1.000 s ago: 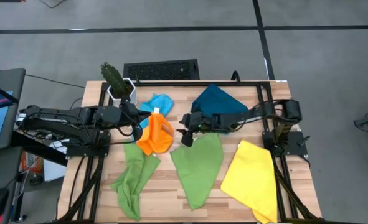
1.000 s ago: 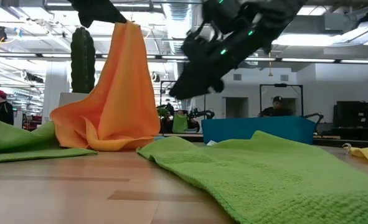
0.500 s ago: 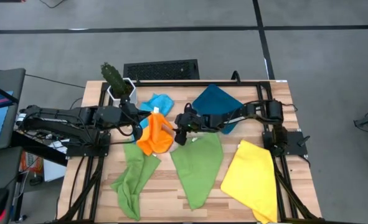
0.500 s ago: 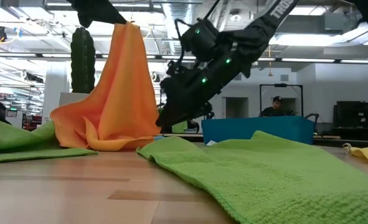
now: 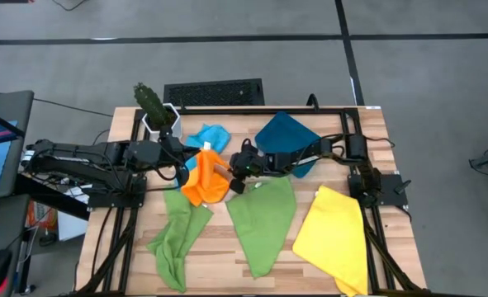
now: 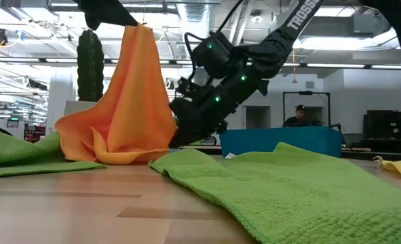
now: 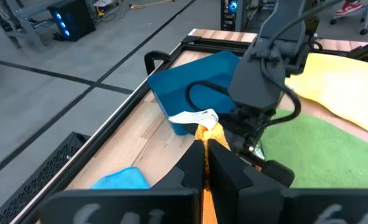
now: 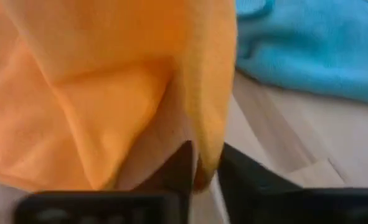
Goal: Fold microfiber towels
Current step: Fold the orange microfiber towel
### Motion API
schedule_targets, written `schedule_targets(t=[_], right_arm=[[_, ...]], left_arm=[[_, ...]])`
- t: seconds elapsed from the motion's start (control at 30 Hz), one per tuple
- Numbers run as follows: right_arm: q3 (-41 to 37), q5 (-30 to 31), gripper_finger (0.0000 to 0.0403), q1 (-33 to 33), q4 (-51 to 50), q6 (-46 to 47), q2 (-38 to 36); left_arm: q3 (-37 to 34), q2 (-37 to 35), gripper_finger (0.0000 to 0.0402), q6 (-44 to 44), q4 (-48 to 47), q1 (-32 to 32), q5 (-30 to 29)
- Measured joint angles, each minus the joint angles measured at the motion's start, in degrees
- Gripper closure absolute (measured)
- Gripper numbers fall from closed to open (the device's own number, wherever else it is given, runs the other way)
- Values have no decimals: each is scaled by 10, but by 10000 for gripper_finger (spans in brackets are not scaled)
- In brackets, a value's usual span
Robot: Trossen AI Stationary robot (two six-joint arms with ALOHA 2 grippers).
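Left pincer [image 5: 196, 154] is clamped on the top corner of the orange towel [image 5: 206, 180], holding it up in a peak over the wooden tabletop [image 5: 219, 256] — its lower folds rest there. Right pincer [image 5: 234, 180] reaches in at the towel's right edge, fingers nearly closed around a hanging fold.

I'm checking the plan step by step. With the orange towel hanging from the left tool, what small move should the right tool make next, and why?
Probably close the right tool on the orange towel's hanging edge. The left tool holds the towel up by one corner, pinched shut, and the right wrist view shows that edge already sitting between the right tool's open fingers, so a second grip seems ready.
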Motion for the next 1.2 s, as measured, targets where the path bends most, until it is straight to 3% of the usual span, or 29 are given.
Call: schedule_targets(t=[0.1,0.27,0.63,0.8,0.93,1.1,1.2], right_arm=[[0,1,387,4,-8,0,-5],[0,44,393,25,-56,4,-67],[0,190,397,59,-232,-5,-289],[0,254,397,39,-239,-60,-361],[0,259,397,5,-235,-76,-403],[0,259,397,-35,-214,-104,-423],[0,273,397,-54,-195,-131,-423]], left_arm=[[0,0,401,0,0,0,0],[0,0,401,-1,0,0,-1],[19,4,401,14,8,0,20],[80,25,401,104,-3,2,-24],[114,45,401,180,-3,21,-75],[116,69,401,263,8,74,-81],[116,83,401,334,20,111,-126]])
